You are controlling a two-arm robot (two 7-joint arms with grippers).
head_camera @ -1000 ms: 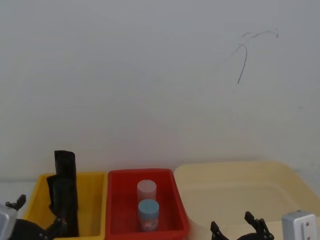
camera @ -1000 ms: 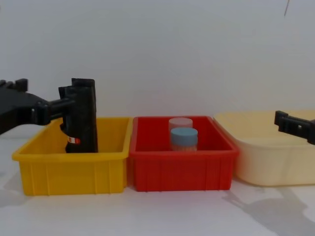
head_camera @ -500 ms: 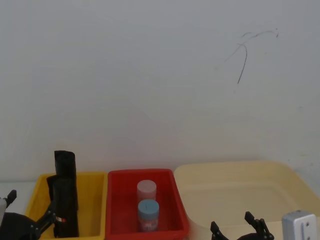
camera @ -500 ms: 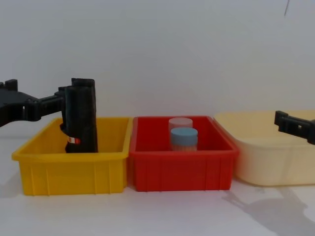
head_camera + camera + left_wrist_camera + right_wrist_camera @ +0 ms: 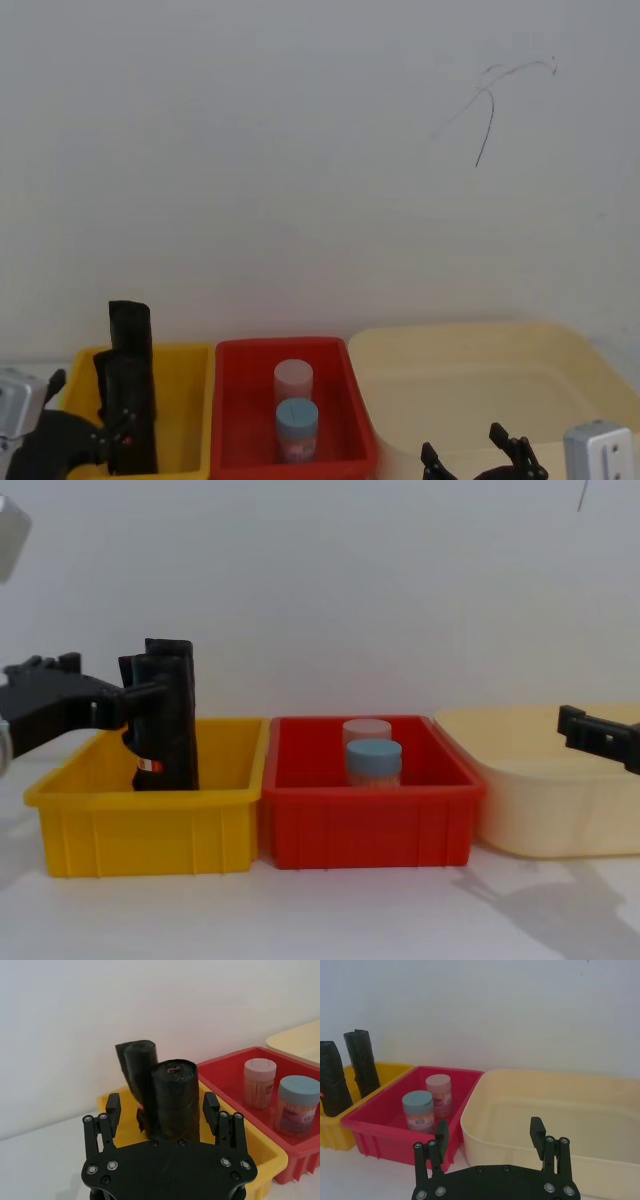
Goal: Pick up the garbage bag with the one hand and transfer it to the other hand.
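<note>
My left gripper (image 5: 161, 1104) is open, a finger on each side of the garbage bag (image 5: 172, 1092), ready to squeeze. My right gripper (image 5: 489, 1131) sits open, far away.

A bare test lab: blank white wall (image 5: 320, 580) at twelve o'clock, white desk (image 5: 320, 915), yellow bin (image 5: 140, 835), red bin (image 5: 370, 830), cream tub (image 5: 560, 815).

At the chest view's left, the second black roll (image 5: 170, 648) is crowding behind the garbage bag (image 5: 160, 720), seemingly touching; space above both is lying open.
</note>
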